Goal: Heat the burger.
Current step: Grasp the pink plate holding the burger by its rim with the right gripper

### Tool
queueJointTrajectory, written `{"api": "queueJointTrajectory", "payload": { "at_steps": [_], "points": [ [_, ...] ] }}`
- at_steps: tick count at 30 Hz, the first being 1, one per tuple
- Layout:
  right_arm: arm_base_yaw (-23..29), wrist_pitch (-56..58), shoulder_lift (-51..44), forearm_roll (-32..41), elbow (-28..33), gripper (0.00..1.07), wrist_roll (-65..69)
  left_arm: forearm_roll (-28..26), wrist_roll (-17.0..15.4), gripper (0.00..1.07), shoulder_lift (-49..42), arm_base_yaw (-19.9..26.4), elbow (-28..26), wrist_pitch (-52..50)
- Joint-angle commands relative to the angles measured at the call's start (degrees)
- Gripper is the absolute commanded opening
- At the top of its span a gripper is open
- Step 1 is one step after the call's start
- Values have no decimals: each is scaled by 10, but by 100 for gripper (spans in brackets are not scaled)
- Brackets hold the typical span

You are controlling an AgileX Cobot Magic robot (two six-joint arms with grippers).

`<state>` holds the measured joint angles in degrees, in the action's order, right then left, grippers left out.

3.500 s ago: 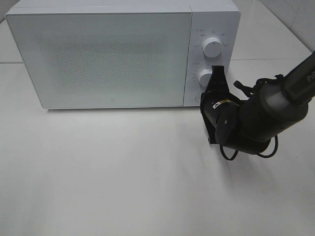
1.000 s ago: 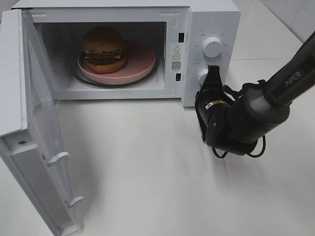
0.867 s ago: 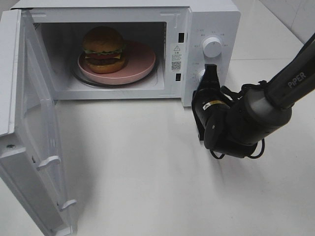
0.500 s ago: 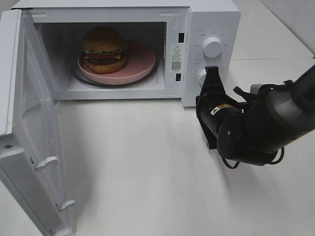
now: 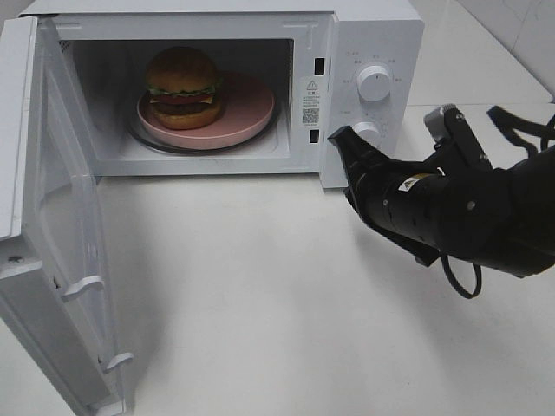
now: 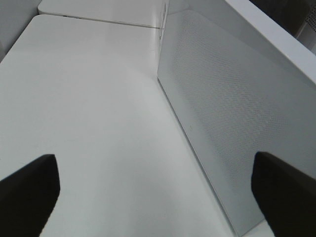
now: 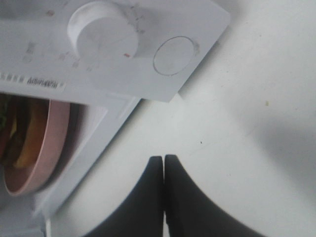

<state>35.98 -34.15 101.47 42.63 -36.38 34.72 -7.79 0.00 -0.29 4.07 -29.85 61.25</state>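
1. Table [image 5: 260,303]: loads of bare room out front.
2. Microwave [image 5: 381,35], door [image 5: 52,260] wide open at its left edge.
3. Right fingers [image 5: 344,143] pressed together, empty, by the panel's lower corner; left fingers [image 6: 24,197] spread wide, empty.
4. Burger [image 5: 182,87] sits on the pink plate [image 5: 251,108] inside.

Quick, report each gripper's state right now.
Left gripper: open, holding nothing.
Right gripper: shut, holding nothing.
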Motion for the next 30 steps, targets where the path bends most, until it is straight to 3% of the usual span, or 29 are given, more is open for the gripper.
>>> {"api": "queueJointTrajectory", "payload": {
  "at_steps": [1, 10, 16, 21, 30],
  "points": [
    [1, 81, -37, -6, 0, 0, -167, -1, 0, 98, -9, -2, 2, -1],
    [1, 268, -61, -13, 0, 0, -432, -1, 0, 98, -9, -2, 2, -1],
    [1, 335, -61, -33, -1, 1, -491, -1, 0, 98, -9, -2, 2, -1],
    [1, 491, -61, -146, -46, 1, -550, -1, 0, 98, -9, -2, 2, -1],
    [1, 643, -61, -312, -121, 3, -658, -1, 0, 98, -9, -2, 2, -1]
  ]
}}
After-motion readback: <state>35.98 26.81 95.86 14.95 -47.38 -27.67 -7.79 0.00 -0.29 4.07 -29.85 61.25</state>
